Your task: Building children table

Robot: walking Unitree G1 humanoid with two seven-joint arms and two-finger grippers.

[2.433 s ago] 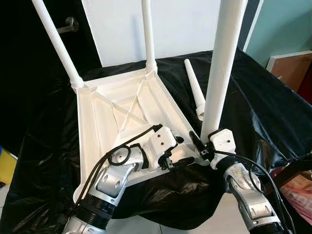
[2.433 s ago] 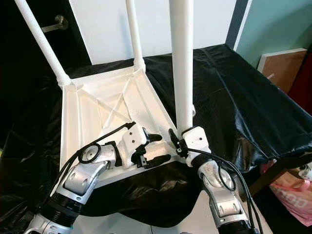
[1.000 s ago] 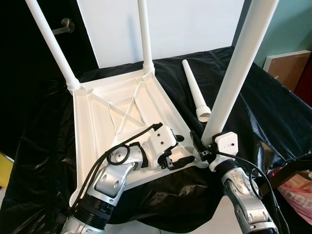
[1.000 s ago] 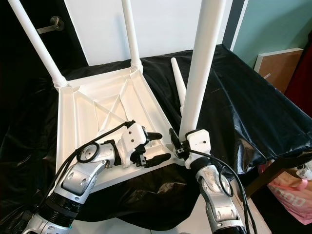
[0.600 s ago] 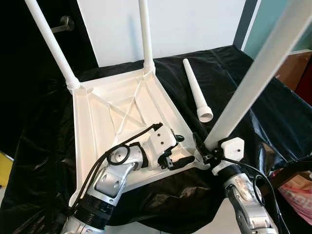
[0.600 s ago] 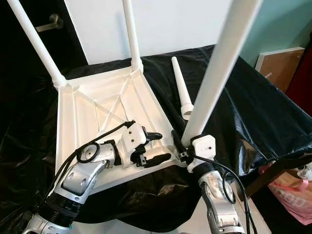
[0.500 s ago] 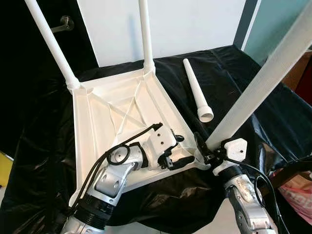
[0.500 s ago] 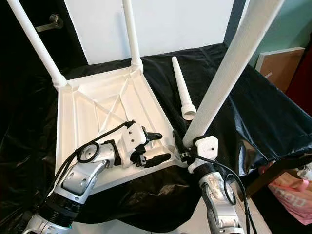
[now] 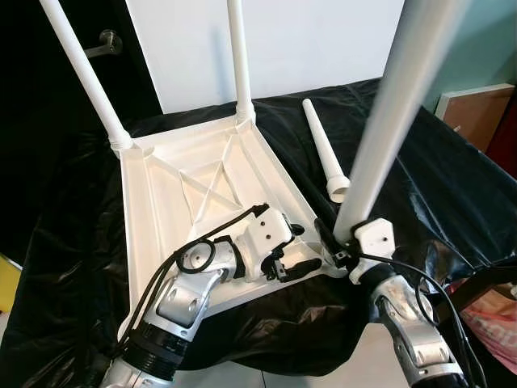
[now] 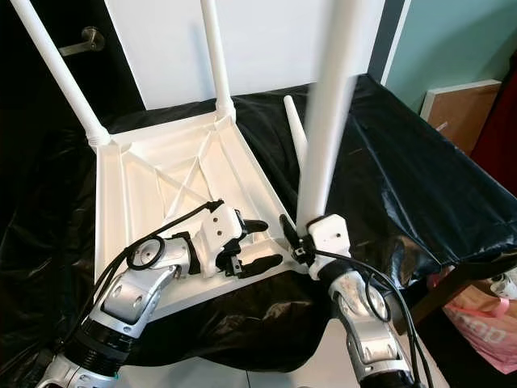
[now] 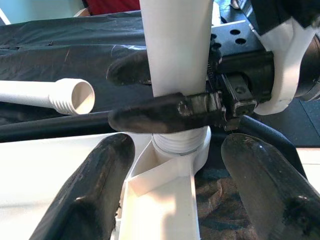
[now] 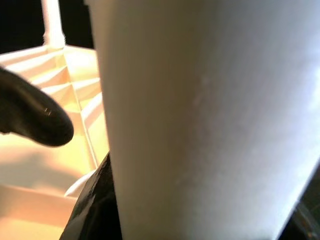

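Left wrist view shows the right pincer [image 11: 165, 92] clamped around the upright white leg [image 9: 388, 113] seated in the near corner socket of the upturned tabletop [image 9: 174, 202], with the left pincer [image 9: 303, 252] spread open, straddling that corner's rim.

White tabletop [image 9: 194, 194] upside down, two legs [image 9: 89, 77] upright, third leg [image 9: 388, 113] at near corner, fourth leg [image 9: 323, 153] lying loose

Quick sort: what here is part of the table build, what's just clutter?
Job:
- upturned white tabletop, two legs fitted
- third leg in the right end effector, at the near corner socket
- loose fourth leg on the black sheet
- left end effector, open

Clutter:
- wooden board
- pink bag
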